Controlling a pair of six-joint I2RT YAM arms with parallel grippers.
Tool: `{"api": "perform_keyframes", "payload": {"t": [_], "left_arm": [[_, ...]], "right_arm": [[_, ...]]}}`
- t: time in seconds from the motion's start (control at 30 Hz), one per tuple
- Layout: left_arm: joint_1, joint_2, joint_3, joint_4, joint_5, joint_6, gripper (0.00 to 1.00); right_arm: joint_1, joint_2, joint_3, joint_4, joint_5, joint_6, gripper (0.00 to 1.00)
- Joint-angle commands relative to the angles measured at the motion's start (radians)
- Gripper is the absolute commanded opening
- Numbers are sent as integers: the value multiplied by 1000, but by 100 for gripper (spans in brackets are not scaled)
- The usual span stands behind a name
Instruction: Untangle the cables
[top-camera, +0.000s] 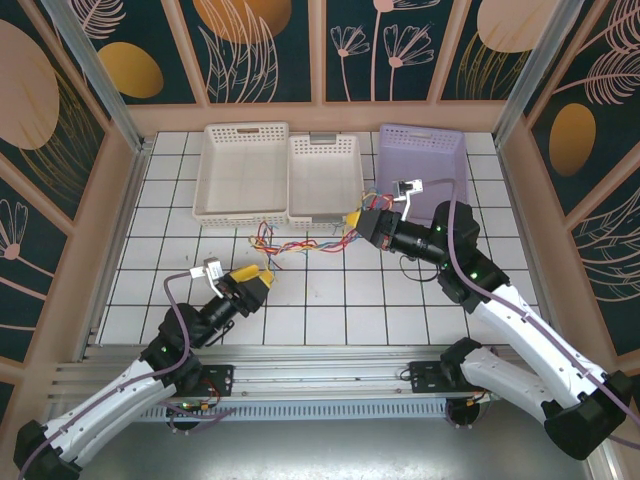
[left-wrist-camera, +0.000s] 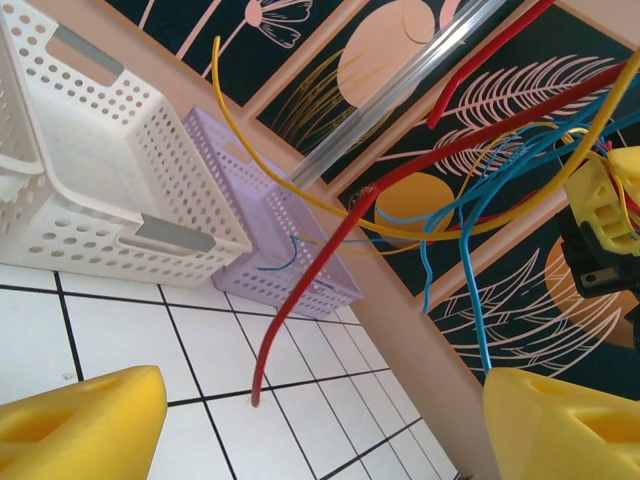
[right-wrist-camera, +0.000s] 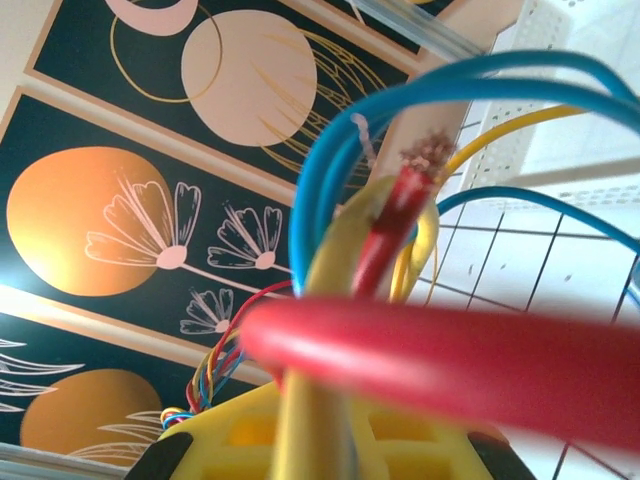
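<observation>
The cables (top-camera: 300, 242), thin red, blue, yellow and green wires, hang in a tangle above the white tiles in front of the baskets. One end of the bundle is held up by my right gripper (top-camera: 358, 223), which is shut on it. In the right wrist view red, blue and yellow strands (right-wrist-camera: 400, 210) rise out of the yellow jaws (right-wrist-camera: 320, 435), close to the lens. My left gripper (top-camera: 262, 279) stands open below the tangle's left end. In the left wrist view a red cable (left-wrist-camera: 300, 300) hangs down ahead of the left gripper (left-wrist-camera: 320, 430), and nothing is between the fingers.
Two white perforated baskets (top-camera: 243, 172) (top-camera: 323, 180) and a purple one (top-camera: 420, 165) stand in a row at the back of the table. Patterned walls close in the back and both sides. Open tiles lie in front of the tangle.
</observation>
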Motion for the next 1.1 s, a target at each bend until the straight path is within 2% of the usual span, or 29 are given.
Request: {"api": "perform_keyframes", "payload": {"t": [0.0,0.4,0.57,0.73,0.9,1.07], "left_arm": [[1,-5,-31,54,-5,59,83],[1,-25,-74,126,44,67,84],[2,-24,-76,132,54,79,82],[1,-25,-83,141,56,84,82],[2,-17,-97,179,46,85,76],[1,11,-91,200,48,94,77]], "right_arm": [[-6,-3,45,46,-40,60,0],[-8,-3,76,14,-14,167,0],[-8,-16,63,52,-7,261,0],[-6,-26,76,33,-6,283,0],[-3,-25,58,57,-15,329,0],[9,-32,44,81,-6,358,0]]}}
